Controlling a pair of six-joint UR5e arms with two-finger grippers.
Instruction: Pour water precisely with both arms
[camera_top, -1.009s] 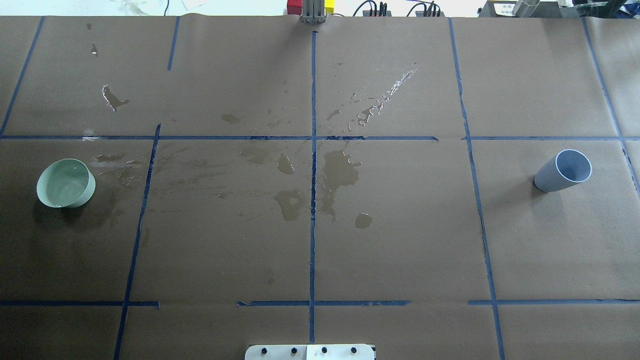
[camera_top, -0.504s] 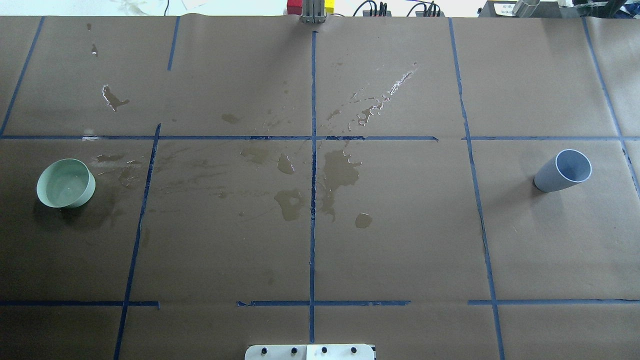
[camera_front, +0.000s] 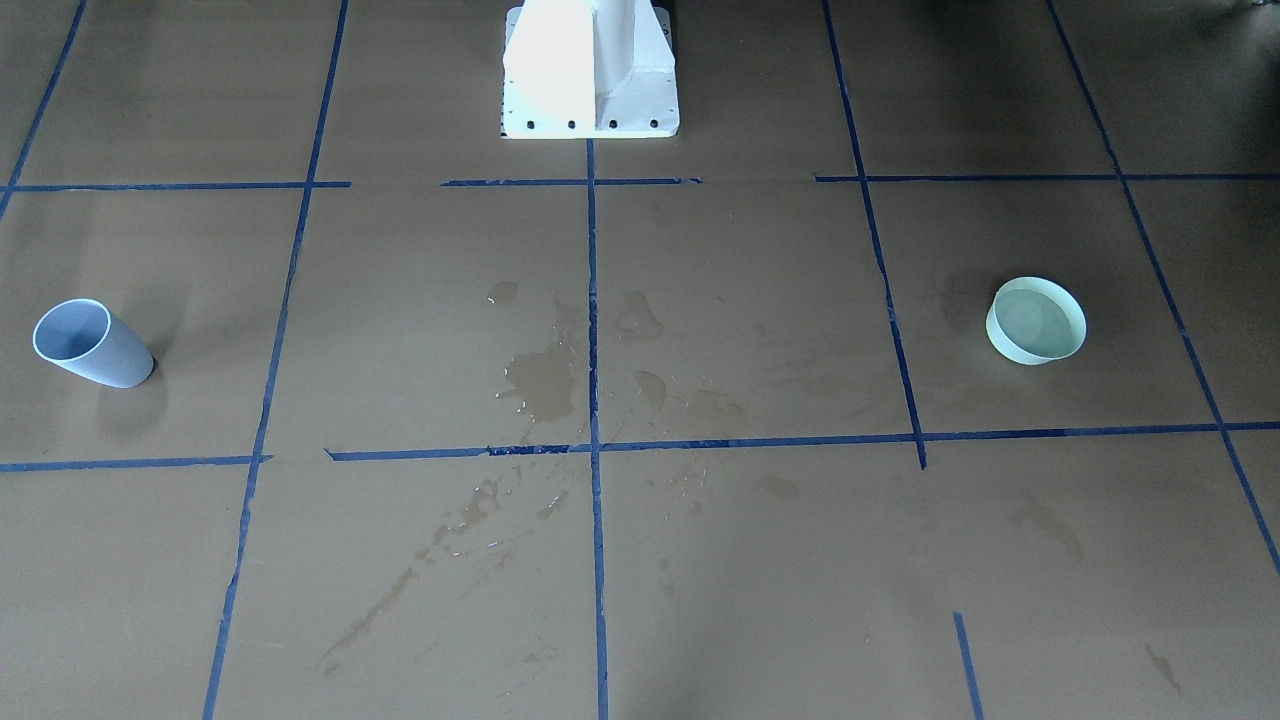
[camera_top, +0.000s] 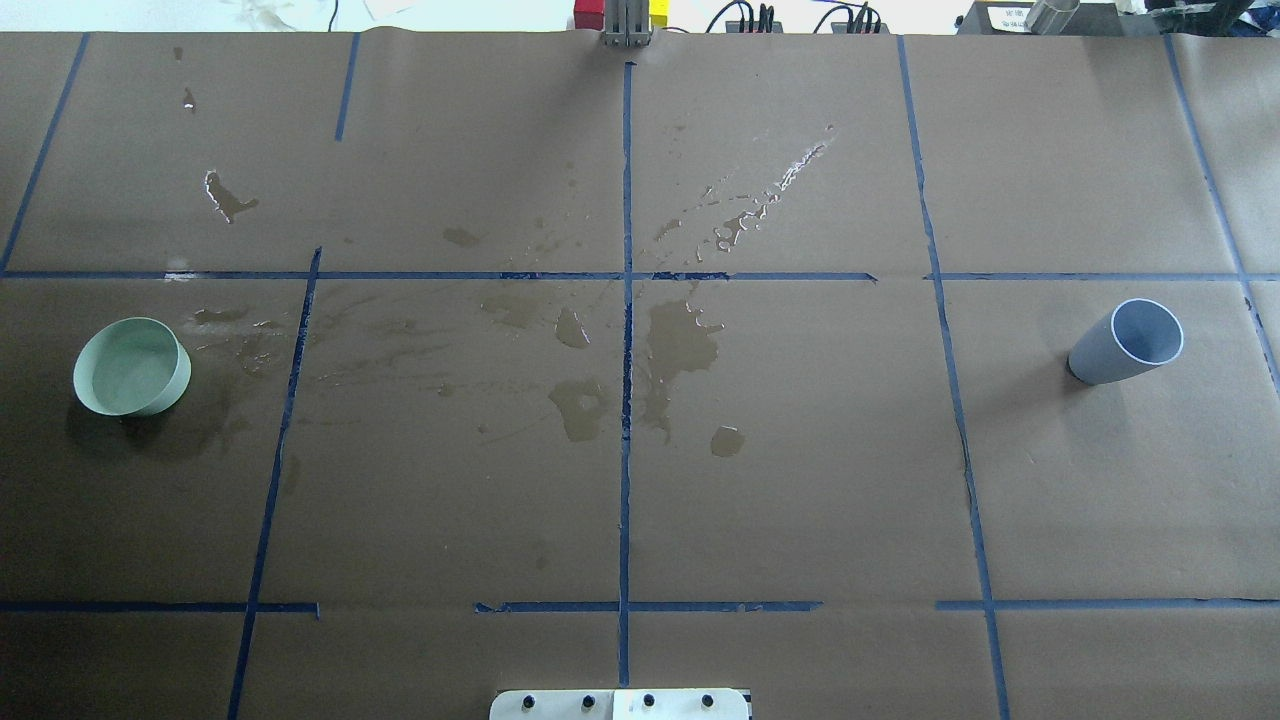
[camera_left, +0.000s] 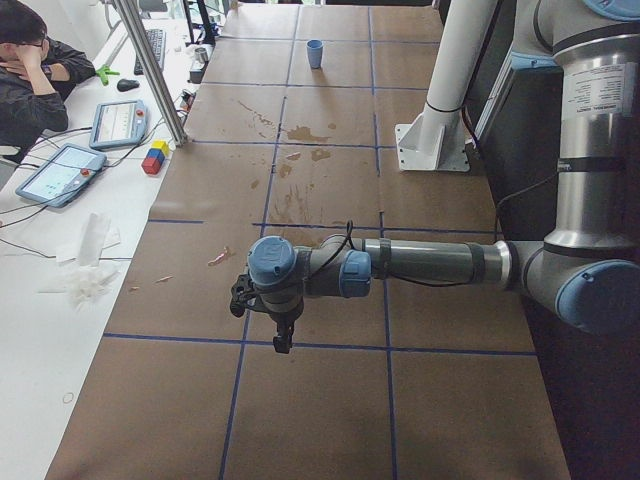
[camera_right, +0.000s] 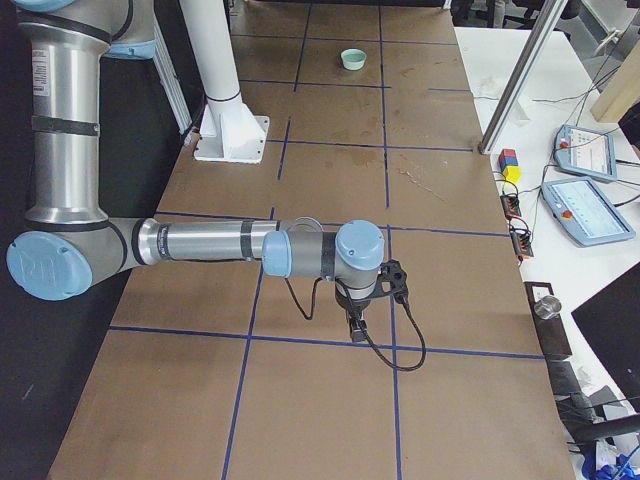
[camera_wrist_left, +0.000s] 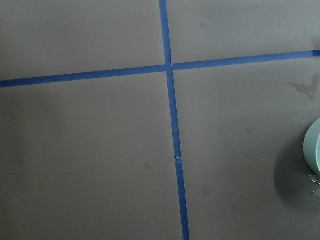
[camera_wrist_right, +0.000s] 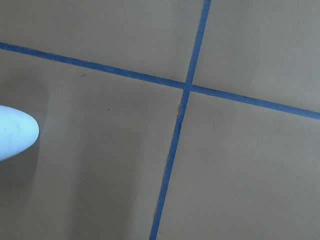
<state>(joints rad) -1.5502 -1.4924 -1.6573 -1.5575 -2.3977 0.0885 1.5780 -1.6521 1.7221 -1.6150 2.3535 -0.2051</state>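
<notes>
Two vessels stand well apart on the brown paper table cover (camera_top: 400, 500), which is marked into squares by blue tape lines (camera_top: 625, 400). At the far left of the overhead view sits a pale green bowl (camera_top: 132, 367), and the water (camera_top: 125, 372) lies inside it as a flat, pale surface. A few glinting drops lie beside the bowl's foot in the left wrist view, where only the bowl's edge shows at the right border. Dark wet stains (camera_top: 680, 345) spread over the middle squares, on both sides of the centre tape line, with shinier streaks farther up. At the far right a blue-grey cup (camera_top: 1125, 342) stands upright, mouth open to the camera. The white pedestal (camera_front: 590, 70) is at the robot's side of the table, on the centre line.

Neither arm shows in the overhead or front views. From the table's left end, the left arm (camera_left: 430, 265) reaches out level over the near squares, with the left gripper (camera_left: 283, 340) hanging downward above a tape line. From the right end, the right arm (camera_right: 200, 242) lies level in like manner, with the right gripper (camera_right: 356, 325) pointing down near a tape line. I cannot tell how wide either gripper's jaws stand, and nothing can be seen held in them
</notes>
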